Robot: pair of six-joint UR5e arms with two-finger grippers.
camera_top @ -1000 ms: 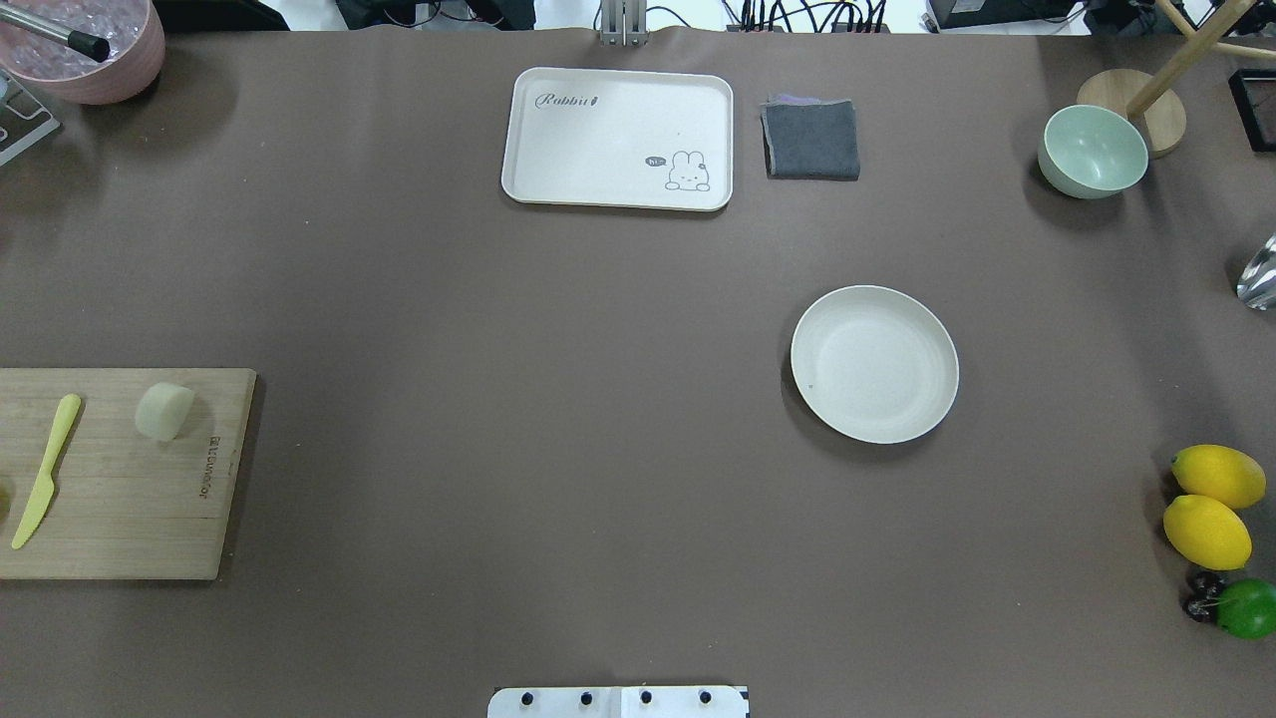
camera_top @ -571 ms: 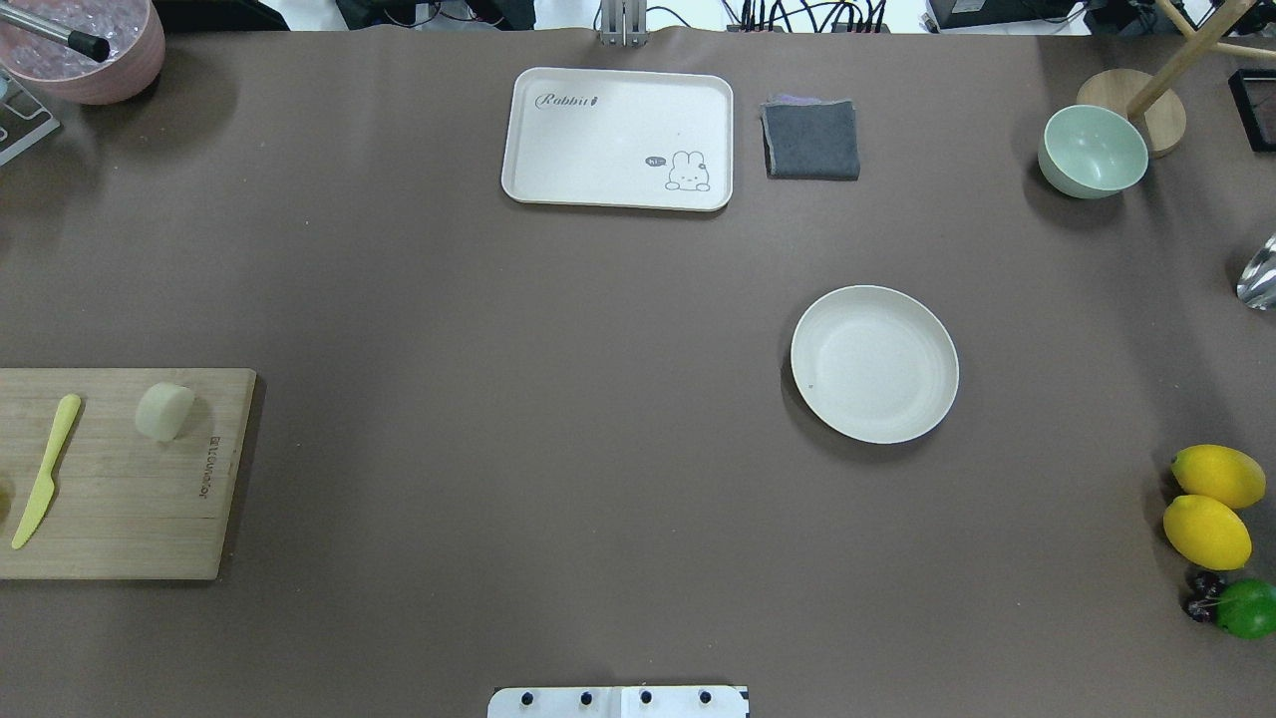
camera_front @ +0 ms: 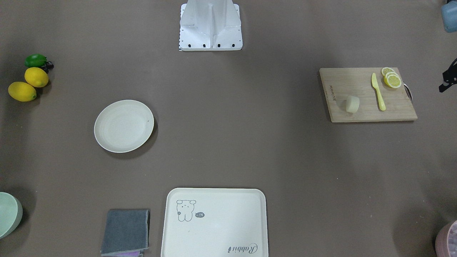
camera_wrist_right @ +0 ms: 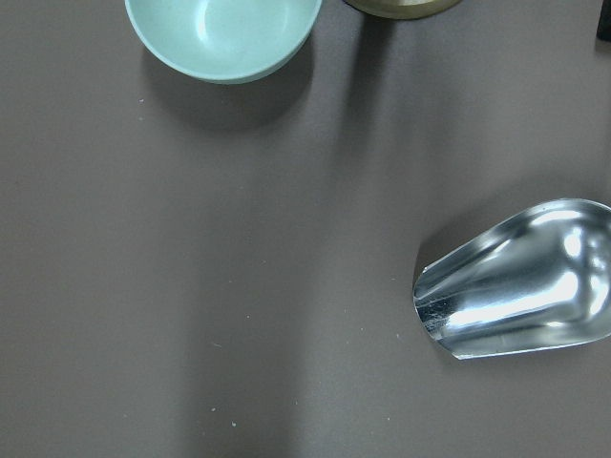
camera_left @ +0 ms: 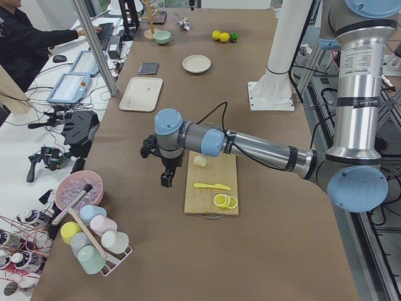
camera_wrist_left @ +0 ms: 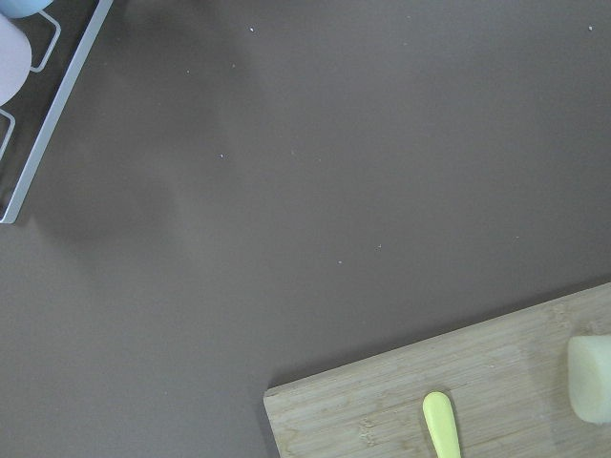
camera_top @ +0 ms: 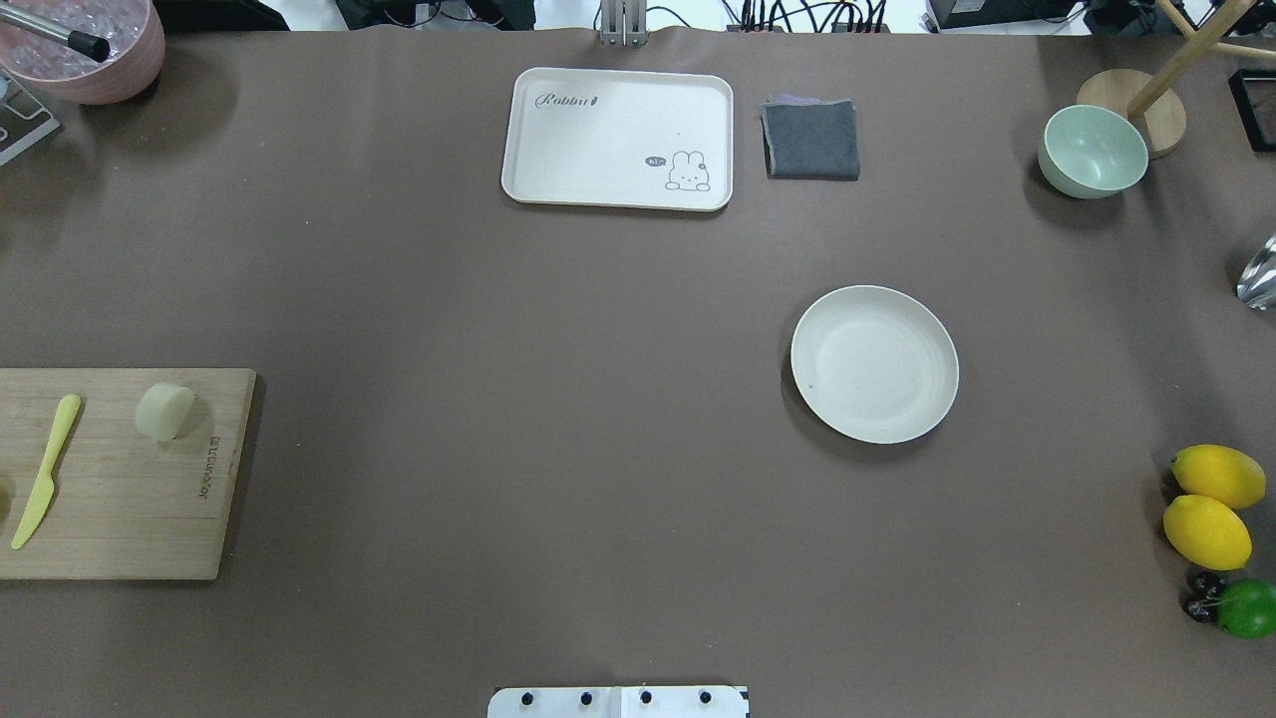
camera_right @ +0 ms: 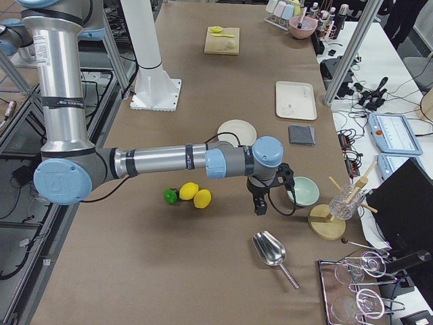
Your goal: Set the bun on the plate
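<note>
Overhead exterior, starting at the robot's white metal base plate (camera_top: 618, 701) at 6 o'clock and working outward. At 9 o'clock there's a pale wooden cutting board (camera_top: 130, 499) with visible grain. The bun (camera_top: 163, 411) sits on it, around the board's 1 o'clock. It's a stubby cream cylinder with soft rounded edges. A flat yellow plastic knife (camera_top: 45, 469) lies at the board's 9 o'clock, apart from the bun.

Over at 4 o'clock are two glossy lemons (camera_top: 1206, 531) and a green lime (camera_top: 1248, 608). The plate (camera_top: 874, 364) is at 3 o'clock, well apart from the bun. It's round, matte cream and shallow, with a raised rim and a tiny dark speck near its 8 o'clock.

Far side: a rounded rectangular cream tray (camera_top: 618, 138) with a bunny drawing sits at 12. A folded grey cloth (camera_top: 811, 140) is just beside it, and a smooth pale green bowl (camera_top: 1093, 152) sits at 2.

Exterior left shows the left tool (camera_left: 166, 179) hanging over bare brown worktop (camera_left: 156, 238), just beside the board and near the bun. Can't tell if it's open or closed.

Exterior right shows the right tool (camera_right: 260, 205) between the green bowl and a shiny metal scoop (camera_right: 270, 249). Can't tell there either.
</note>
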